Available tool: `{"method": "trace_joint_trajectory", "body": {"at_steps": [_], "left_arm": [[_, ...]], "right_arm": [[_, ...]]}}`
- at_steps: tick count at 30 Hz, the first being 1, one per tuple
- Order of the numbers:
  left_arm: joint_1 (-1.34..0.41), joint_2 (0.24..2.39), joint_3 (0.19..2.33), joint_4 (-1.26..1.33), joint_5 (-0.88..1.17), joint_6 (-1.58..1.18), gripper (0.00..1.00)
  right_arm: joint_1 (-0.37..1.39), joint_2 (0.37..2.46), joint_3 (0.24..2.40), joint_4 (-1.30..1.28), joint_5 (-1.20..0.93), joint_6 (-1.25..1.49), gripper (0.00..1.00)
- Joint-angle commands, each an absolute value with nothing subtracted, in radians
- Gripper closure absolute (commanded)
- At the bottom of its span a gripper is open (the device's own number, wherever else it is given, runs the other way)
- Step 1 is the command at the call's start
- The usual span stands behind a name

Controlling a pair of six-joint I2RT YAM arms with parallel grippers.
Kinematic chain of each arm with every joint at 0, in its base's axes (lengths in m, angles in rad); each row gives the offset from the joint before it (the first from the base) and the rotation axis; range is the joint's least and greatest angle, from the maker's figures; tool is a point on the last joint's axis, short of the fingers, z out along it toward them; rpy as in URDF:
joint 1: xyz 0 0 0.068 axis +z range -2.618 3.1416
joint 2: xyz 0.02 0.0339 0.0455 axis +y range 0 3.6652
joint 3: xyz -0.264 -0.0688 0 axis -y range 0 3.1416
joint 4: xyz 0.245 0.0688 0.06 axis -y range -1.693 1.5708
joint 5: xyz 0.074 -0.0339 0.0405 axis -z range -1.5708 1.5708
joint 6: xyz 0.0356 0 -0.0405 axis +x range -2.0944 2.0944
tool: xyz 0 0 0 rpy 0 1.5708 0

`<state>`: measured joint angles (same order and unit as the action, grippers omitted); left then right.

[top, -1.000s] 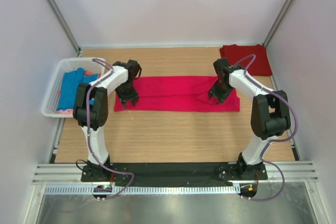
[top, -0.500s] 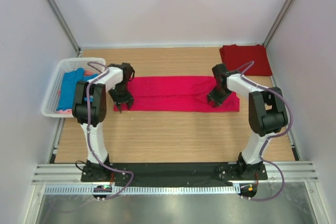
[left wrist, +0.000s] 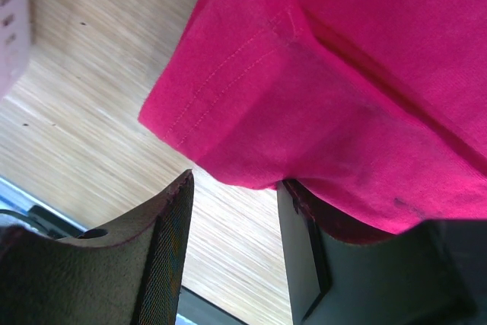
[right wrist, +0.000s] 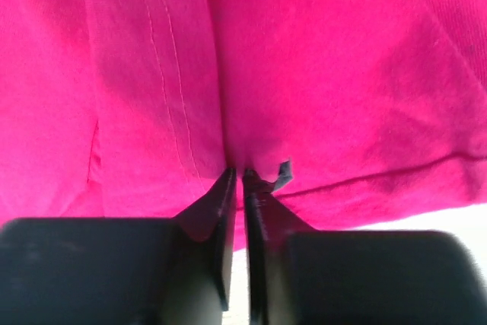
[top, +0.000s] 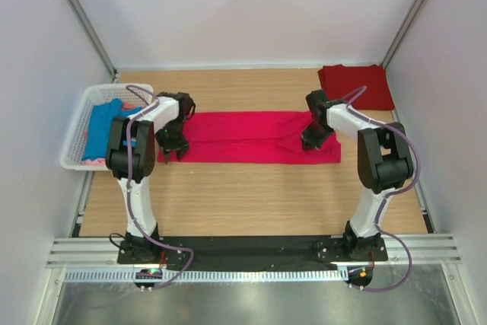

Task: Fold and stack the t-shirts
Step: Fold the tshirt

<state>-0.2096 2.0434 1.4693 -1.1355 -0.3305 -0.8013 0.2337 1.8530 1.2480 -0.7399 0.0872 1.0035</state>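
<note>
Me: Since a second ago the bright pinkish-red t-shirt [top: 251,136] has slid a little toward the basket [top: 76,131], and my left arm went with it.

Partner: What have you got hold of?

Me: My right end effector [right wrist: 237,174] is pinched tight on a fold near the shirt's right end. My left end effector [left wrist: 234,182] is spread apart, with the left corner lying beyond the fingertips and bare worktop [top: 251,195] showing in the gap.

Partner: How does the shirt lie?

Me: Flat mid-worktop as a long strip, its long axis running left to right, with one end at each end effector. I judge the next fold travels along that axis, so the left must close on its corner first. The darker red t-shirt [top: 358,85] sits well apart at the far right, nearer my right arm.
</note>
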Motion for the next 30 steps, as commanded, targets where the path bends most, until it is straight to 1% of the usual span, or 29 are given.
{"method": "trace_joint_trajectory", "body": {"at_steps": [1, 5, 10, 12, 13, 15, 18, 23, 30], "left_arm": [[-0.204, 2.045, 1.482, -1.183, -0.41, -0.79, 0.51], [-0.215, 2.019, 1.512, -1.203, -0.407, -0.798, 0.5], [-0.238, 2.0, 1.589, -1.232, -0.374, -0.795, 0.49], [-0.244, 1.993, 1.614, -1.236, -0.353, -0.795, 0.49], [-0.248, 1.98, 1.621, -1.232, -0.344, -0.792, 0.49], [-0.252, 1.964, 1.634, -1.212, -0.302, -0.782, 0.48], [-0.253, 1.933, 1.644, -1.186, -0.241, -0.77, 0.48], [-0.252, 1.919, 1.67, -1.184, -0.209, -0.762, 0.47], [-0.253, 1.916, 1.664, -1.193, -0.224, -0.753, 0.47]], "right_arm": [[0.238, 1.861, 1.292, -0.753, 0.104, 1.011, 0.9], [0.236, 1.848, 1.312, -0.761, 0.107, 1.002, 0.99], [0.239, 1.83, 1.307, -0.762, 0.088, 1.025, 0.98], [0.247, 1.824, 1.293, -0.764, 0.083, 1.04, 0.91], [0.25, 1.81, 1.287, -0.762, 0.084, 1.057, 0.85], [0.264, 1.795, 1.256, -0.739, 0.086, 1.072, 0.77], [0.281, 1.778, 1.227, -0.713, 0.1, 1.094, 0.71], [0.293, 1.784, 1.212, -0.69, 0.101, 1.117, 0.71], [0.296, 1.804, 1.2, -0.675, 0.124, 1.131, 0.71]]}}
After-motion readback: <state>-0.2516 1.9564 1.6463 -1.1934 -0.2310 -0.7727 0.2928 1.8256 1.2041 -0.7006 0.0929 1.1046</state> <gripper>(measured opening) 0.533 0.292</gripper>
